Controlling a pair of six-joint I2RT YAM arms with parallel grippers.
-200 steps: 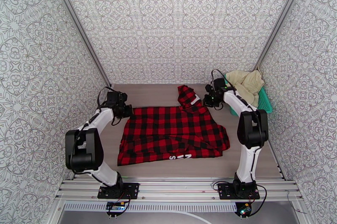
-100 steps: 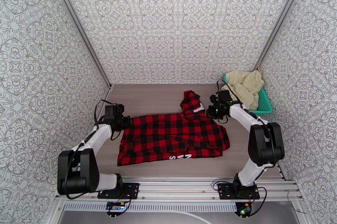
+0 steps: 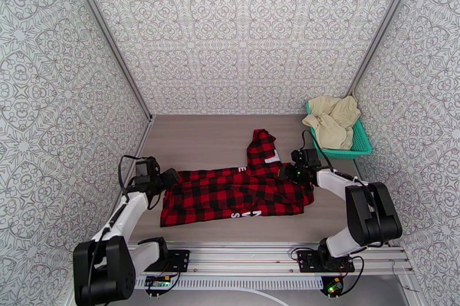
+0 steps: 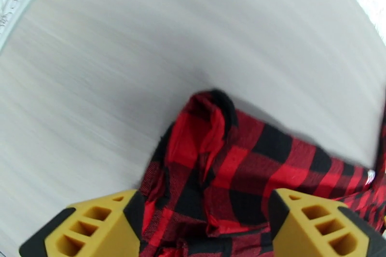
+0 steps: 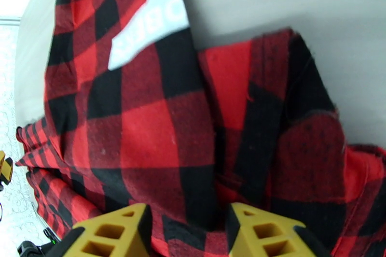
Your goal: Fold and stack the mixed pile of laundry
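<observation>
flannel shirt (image 3: 238, 195) lies flat on the table (image 3: 213, 134), centre toward the near edge, folded into a wide red-and-black band. One flap sticks out toward the back wall (white lettered label (image 5: 149, 16) on it, text too blurred to read).

left gripper (image 3: 170, 178) sits low at the shirt's left end. In the wrist view its yellow fingers (image 4: 91, 224) are spread wide, with a bunched corner of cloth lying in the gap, not pinched.

right gripper (image 3: 286, 172) is at the shirt's far right corner, beside the flap. Its jaws are parted with cloth lying under the gap; no pinch visible.

cream cloth pieces (image 3: 332, 120) are heaped in the teal basket (image 3: 362, 143) at the back right corner, well apart from the shirt.
</observation>
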